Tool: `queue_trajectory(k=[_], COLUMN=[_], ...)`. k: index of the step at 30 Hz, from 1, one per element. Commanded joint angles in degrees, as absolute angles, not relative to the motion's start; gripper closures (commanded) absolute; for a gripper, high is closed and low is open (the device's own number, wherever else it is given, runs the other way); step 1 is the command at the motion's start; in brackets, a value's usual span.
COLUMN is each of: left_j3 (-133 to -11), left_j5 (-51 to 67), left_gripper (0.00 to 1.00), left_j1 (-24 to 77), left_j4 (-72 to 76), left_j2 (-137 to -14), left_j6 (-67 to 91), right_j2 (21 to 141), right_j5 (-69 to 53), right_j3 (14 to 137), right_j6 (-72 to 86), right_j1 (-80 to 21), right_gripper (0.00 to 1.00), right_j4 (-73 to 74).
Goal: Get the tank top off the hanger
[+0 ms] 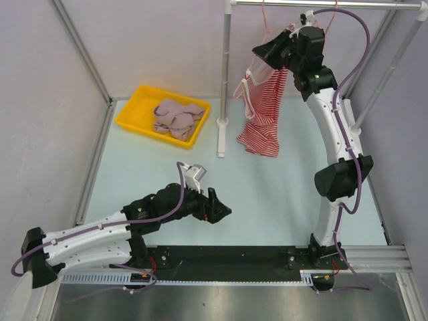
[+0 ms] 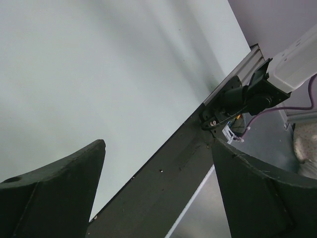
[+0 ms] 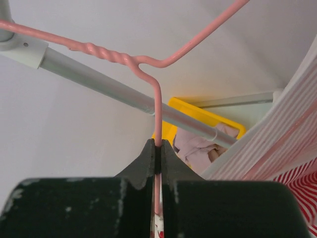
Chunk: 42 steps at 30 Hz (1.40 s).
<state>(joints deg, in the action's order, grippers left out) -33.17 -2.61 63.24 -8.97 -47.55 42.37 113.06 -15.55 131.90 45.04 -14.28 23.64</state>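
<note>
Fabric of the red-and-white striped tank top (image 1: 262,114) hangs from a pink wire hanger (image 3: 158,99) hooked over the white clothes rail (image 3: 99,79) at the back of the table (image 1: 281,194), its long axis running straight down. The right gripper (image 3: 157,148) is up there with it. Its jaws are pressed together on 1 arm of the hanger wire, just below the twisted neck. In the wrist view the striped cloth lies just beside the gripper on the right. From overhead the garment drops below and to the left of that gripper.

The left gripper (image 1: 217,206) hovers low over the table near the bases, jaws spread and holding nothing, well apart from the rail. A yellow bin (image 1: 134,114) of pale pink clothes (image 1: 177,119) sits at the far left.

By this reading, the right arm is the only 1 within reach. The hanger is pinned but the straps are not yet off it, so the cloth likely has to slide along the wire's slope, away from the hook.
</note>
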Motion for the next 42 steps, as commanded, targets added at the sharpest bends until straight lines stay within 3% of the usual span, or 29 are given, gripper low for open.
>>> queue_trajectory(k=[1,9,14,20,26,32,38,42], left_j3=[-37.1,-44.1,-51.8,-62.3,-71.7,-78.7,-79.8,-77.8], left_j5=[-4.6,-4.8,-4.8,-7.6,-9.6,-0.9,9.6,12.0], left_gripper=[0.07,0.07,0.08,0.17,0.09,0.11,0.20,0.20], left_j1=[63.5,63.5,63.5,63.5,62.4,59.1,58.9,59.0], left_j4=[-11.2,-15.2,-17.2,-18.2,-18.9,-19.7,-21.5,-20.5], left_j2=[-46.1,-45.1,-44.6,-46.4,-50.6,-55.4,-59.3,-61.4], left_j6=[40.3,33.8,26.2,16.1,8.8,4.5,-4.9,-11.1], right_j2=[111.6,106.4,99.1,93.3,86.3,77.8,70.4,67.3], right_j5=[-17.4,-20.7,-23.8,-31.2,-40.9,-57.1,-64.2,-66.8], right_j3=[135.7,135.3,127.0,122.7,113.8,97.9,83.4,79.3], right_j6=[47.3,53.1,56.2,56.2,52.0,46.2,39.4,36.4], right_j1=[-14.2,-14.2,-14.2,-12.3,-11.2,-10.1,-10.6,-10.9], right_gripper=[1.00,1.00,1.00,1.00,1.00,1.00,1.00,1.00], right_j4=[17.3,19.0,17.8,18.0,21.3,22.5,23.5,25.6])
